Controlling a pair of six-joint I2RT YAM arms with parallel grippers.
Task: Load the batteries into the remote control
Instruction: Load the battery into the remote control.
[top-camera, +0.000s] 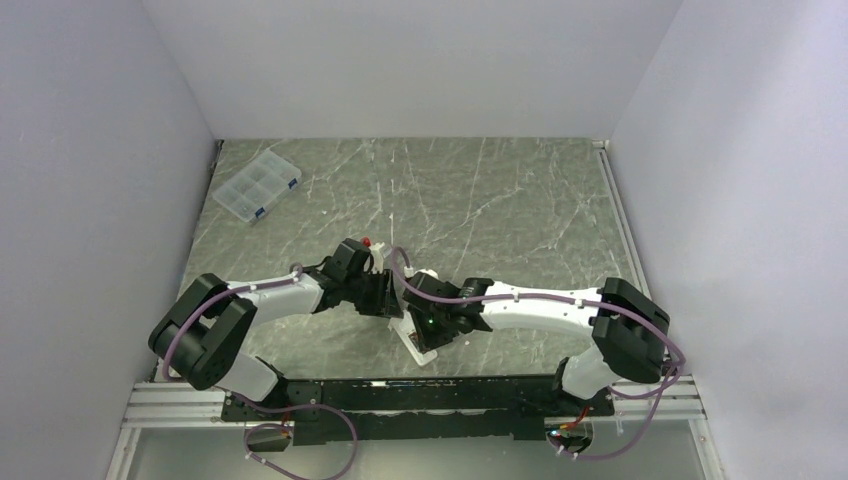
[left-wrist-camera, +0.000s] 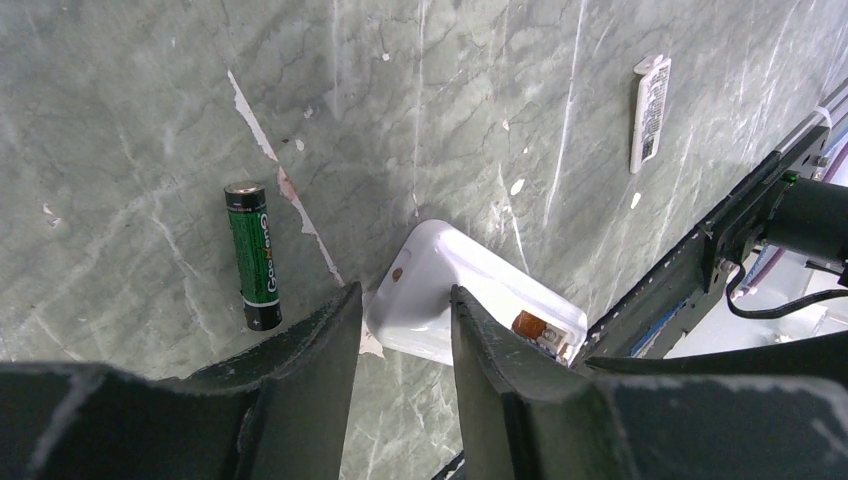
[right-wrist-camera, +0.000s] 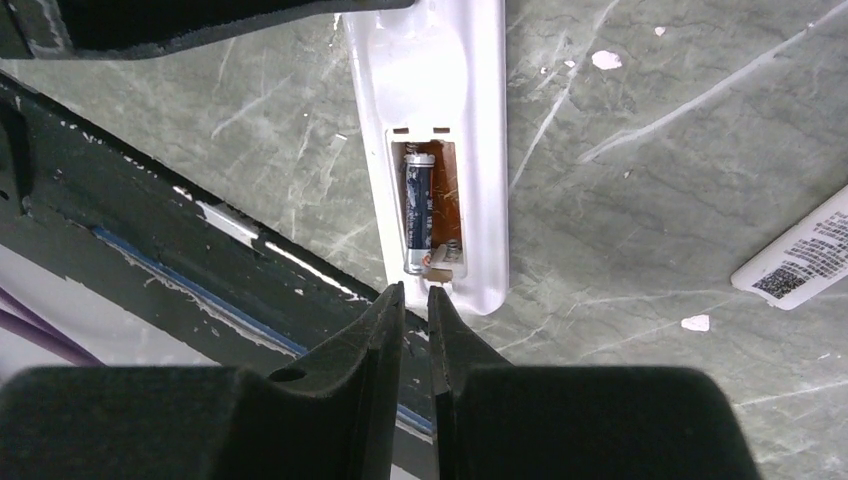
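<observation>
Right pincer (right-wrist-camera: 415, 300) beside remote control (right-wrist-camera: 430, 120), one battery (right-wrist-camera: 418, 212) inside.

Even, soft light; wrist views blur the near foreground.

Your white remote control (right-wrist-camera: 430, 150) lies back-up on the table near the front rail, its reddish-brown battery recess (right-wrist-camera: 432, 205) open. One dark bluish battery (right-wrist-camera: 418, 212) already sits lengthwise in that recess. The other battery (left-wrist-camera: 252, 256), green and black, lies flat on the marbled table just beside the remote's rounded end (left-wrist-camera: 440, 275).
</observation>
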